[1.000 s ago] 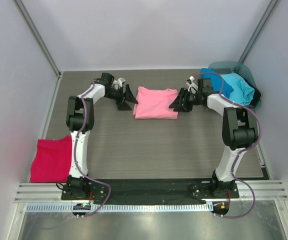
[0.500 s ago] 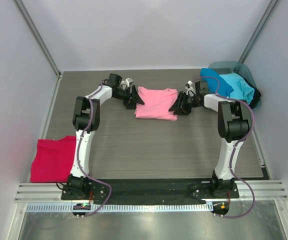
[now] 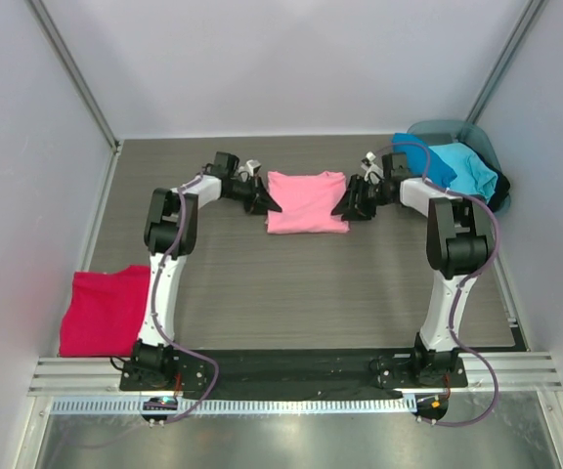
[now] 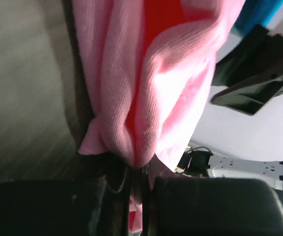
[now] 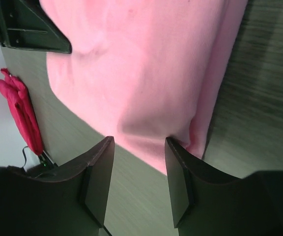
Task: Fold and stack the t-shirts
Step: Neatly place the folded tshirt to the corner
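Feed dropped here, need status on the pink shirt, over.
Left gripper shut on pink t-shirt, left edge. Right gripper open at opposite edge. Nothing in the way.

Left tool pinched closed, right tool parted, both reaching far forward.

- The left gripper stands wide open and clear of the pink t-shirt a second ago. It now sits at the shirt's left edge with its jaws pinched together on a fold of cloth.
- The left arm reaches further in toward the middle of the table. Its elbow is a little further right and its forearm stretches toward the shirt.
- The right gripper sits slightly further left than before, closer in on the shirt's right edge.
- The right arm has drawn its elbow away from the base and a little to the left.
- The shirt's left edge lies slightly further right, gathered where the left gripper holds it.
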### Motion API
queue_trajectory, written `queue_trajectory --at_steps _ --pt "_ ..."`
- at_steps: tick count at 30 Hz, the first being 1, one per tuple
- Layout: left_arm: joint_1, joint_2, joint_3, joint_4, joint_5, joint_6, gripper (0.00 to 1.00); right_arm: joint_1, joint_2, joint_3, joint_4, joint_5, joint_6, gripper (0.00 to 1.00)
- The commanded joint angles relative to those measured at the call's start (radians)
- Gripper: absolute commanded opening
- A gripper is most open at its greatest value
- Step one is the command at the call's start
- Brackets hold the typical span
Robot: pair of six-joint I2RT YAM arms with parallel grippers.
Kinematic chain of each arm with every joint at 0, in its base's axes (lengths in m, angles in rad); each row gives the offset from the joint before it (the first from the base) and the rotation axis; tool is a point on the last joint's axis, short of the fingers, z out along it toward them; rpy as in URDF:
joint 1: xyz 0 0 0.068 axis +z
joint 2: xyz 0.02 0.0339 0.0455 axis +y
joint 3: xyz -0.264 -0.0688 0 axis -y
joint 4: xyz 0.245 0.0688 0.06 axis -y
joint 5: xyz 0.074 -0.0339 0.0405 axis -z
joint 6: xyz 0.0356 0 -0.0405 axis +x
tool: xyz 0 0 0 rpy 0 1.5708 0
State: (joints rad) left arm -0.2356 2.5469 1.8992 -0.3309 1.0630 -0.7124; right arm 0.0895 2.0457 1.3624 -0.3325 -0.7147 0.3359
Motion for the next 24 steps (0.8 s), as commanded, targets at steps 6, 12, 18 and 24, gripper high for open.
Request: queue_trajectory --at_steps 6,12,18,24 --pt "0.027 -0.29 -0.062 -0.722 -0.127 0.597 0.0 -0.031 -0.271 0.055 -0.152 -0.037 -0.187 0.52" --pt "0.027 -0.373 -0.083 -1.165 -0.328 0.962 0.0 -0.039 -0.305 0.009 -0.151 -0.011 -0.238 0.52" --pt "0.051 -0.534 -0.158 -1.255 -0.586 1.05 0.0 -0.039 -0.329 -0.003 -0.151 -0.002 -0.274 0.52" --pt "0.131 -0.722 -0.32 -1.289 -0.699 1.084 0.0 -0.04 -0.32 0.001 -0.161 -0.023 -0.287 0.52"
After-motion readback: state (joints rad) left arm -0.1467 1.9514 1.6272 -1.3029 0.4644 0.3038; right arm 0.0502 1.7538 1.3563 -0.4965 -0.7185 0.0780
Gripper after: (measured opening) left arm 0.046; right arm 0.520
